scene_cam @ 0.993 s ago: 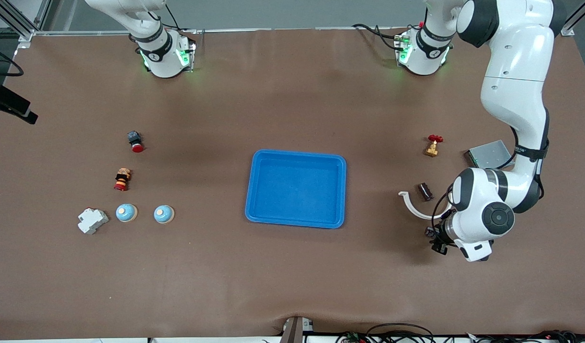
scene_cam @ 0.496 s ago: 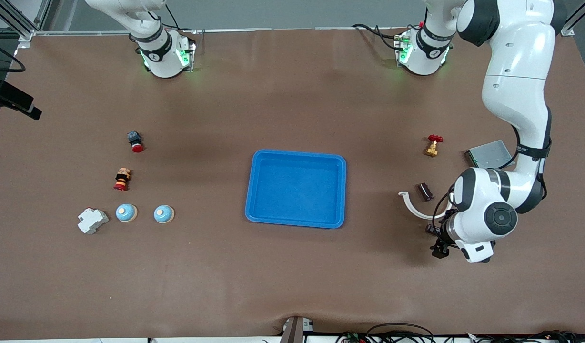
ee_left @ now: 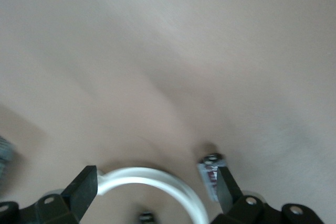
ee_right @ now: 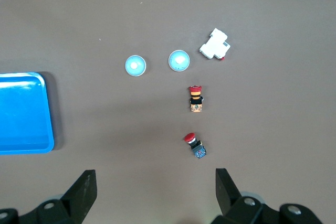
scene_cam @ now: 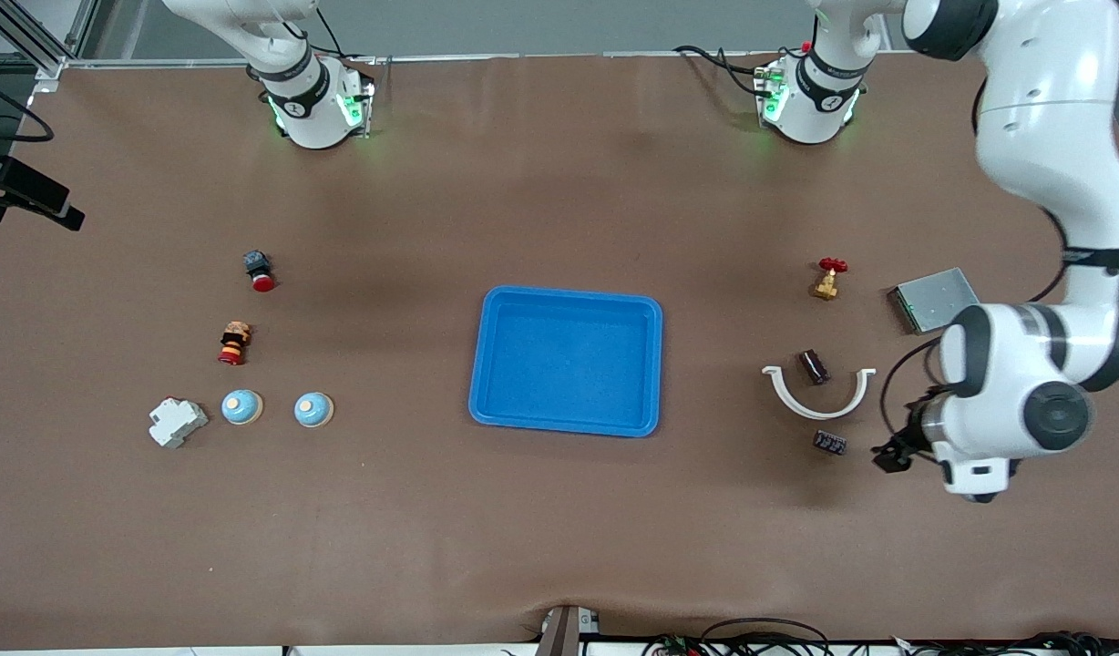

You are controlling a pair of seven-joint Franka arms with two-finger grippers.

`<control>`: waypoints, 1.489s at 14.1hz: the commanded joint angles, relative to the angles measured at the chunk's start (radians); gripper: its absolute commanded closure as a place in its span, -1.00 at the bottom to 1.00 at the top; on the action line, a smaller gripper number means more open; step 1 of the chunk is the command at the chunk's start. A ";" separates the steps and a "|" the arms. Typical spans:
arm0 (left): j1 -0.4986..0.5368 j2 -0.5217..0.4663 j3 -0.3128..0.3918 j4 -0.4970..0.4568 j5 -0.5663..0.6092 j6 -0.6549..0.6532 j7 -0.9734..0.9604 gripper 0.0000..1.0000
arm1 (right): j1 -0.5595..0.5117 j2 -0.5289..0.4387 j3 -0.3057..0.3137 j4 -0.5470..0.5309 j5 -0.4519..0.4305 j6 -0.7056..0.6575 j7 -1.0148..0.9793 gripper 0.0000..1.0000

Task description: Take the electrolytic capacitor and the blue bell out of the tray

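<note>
Front view: both jaws wide open, nothing held

Left gripper [scene_cam: 890, 453] well above tabletop [scene_cam: 559, 510] at left arm's end, just beside capacitor [scene_cam: 829, 442], not touching. Capacitor lying on tabletop, nearer front camera than white curved clip [scene_cam: 816, 397]. Right gripper [ee_right: 155, 192] high over its end, waiting, empty. Two bells [scene_cam: 241, 406] [scene_cam: 313, 409] side by side near white breaker [scene_cam: 177, 422]. Blue tray [scene_cam: 652, 364] mid-table.

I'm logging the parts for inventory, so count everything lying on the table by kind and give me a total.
Bells: 2
Push-button switches: 2
White breaker: 1
Blue tray: 1
Capacitors: 2
White curved clip: 1
Brass valve: 1
Grey metal box: 1
Total: 11
</note>
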 commanded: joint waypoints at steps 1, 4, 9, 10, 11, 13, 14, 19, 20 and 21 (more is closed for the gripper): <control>0.058 -0.076 -0.009 -0.023 0.016 -0.084 0.194 -1.00 | -0.007 -0.024 0.005 -0.024 0.013 0.007 -0.002 -1.00; 0.108 -0.154 -0.010 -0.070 0.015 -0.128 0.355 -1.00 | -0.007 -0.023 0.004 -0.021 0.013 0.010 -0.002 -1.00; 0.156 -0.353 -0.020 -0.187 -0.008 -0.197 0.544 -1.00 | -0.010 -0.015 0.004 -0.008 0.008 0.013 -0.011 -1.00; 0.156 -0.385 -0.023 -0.181 -0.024 -0.238 0.548 -1.00 | -0.012 -0.015 0.004 -0.009 0.010 0.013 -0.011 -1.00; 0.156 -0.422 -0.024 -0.181 -0.039 -0.272 0.548 -1.00 | -0.015 -0.015 0.004 -0.011 0.010 0.013 -0.011 -1.00; 0.153 -0.488 -0.033 -0.178 -0.045 -0.340 0.575 -1.00 | -0.015 -0.015 0.004 -0.012 0.010 0.013 -0.011 -1.00; 0.153 -0.516 -0.040 -0.175 -0.051 -0.361 0.581 -1.00 | -0.015 -0.015 0.004 -0.014 0.010 0.013 -0.011 -1.00; 0.151 -0.600 -0.084 -0.081 -0.096 -0.472 0.690 -1.00 | -0.016 -0.016 0.004 -0.014 0.010 0.010 -0.011 -1.00; 0.150 -0.616 -0.090 -0.081 -0.093 -0.472 0.719 -1.00 | -0.016 -0.016 0.004 -0.014 0.002 0.007 -0.013 -1.00; 0.151 -0.622 -0.092 -0.080 -0.088 -0.472 0.732 -1.00 | -0.016 -0.016 0.004 -0.014 -0.002 0.005 -0.019 -1.00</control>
